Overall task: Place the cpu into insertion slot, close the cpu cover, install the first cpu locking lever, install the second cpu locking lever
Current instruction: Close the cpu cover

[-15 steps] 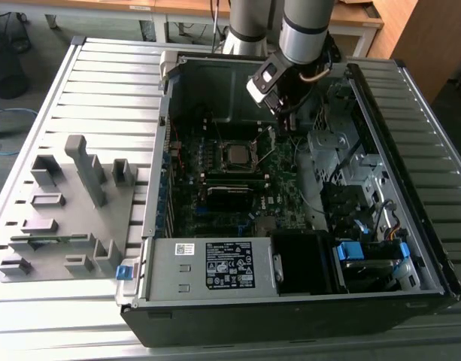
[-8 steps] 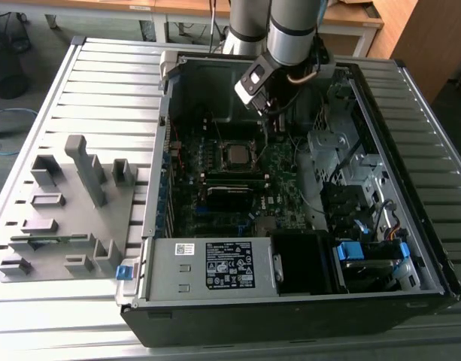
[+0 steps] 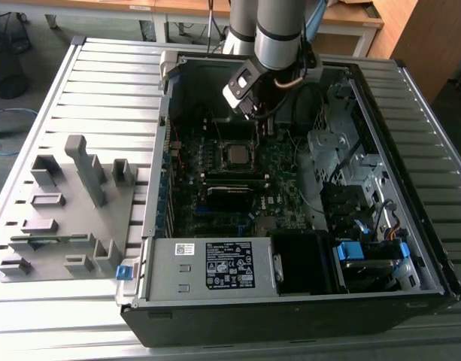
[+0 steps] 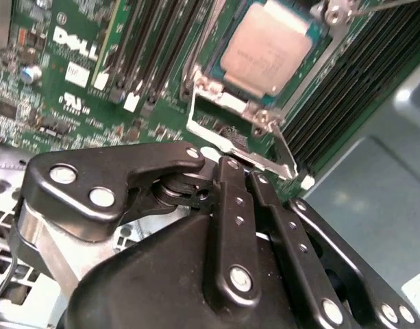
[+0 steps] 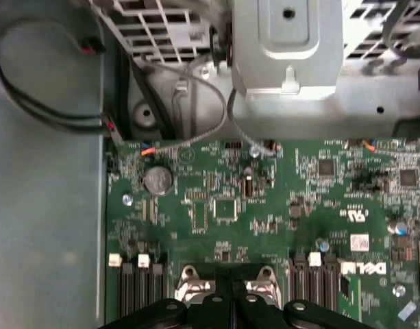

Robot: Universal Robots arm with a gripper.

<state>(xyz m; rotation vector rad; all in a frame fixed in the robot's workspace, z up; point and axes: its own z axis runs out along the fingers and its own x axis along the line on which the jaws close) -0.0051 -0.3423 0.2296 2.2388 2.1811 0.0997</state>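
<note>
Though near cpu (image 4: 264,48), hand (image 4: 244,174) between memory slots (image 4: 148,55)

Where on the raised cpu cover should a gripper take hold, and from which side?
Probably its free rail, the edge farthest from the cpu, approached from the side opposite the hinge. The thin cpu cover stands tilted up off the motherboard, leaving that rail exposed on both faces.

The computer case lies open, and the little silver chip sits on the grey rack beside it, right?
Not quite. The computer case lies open, but the cpu sits in place on the green motherboard inside it, not on the grey rack; the second wrist view shows this.
</note>
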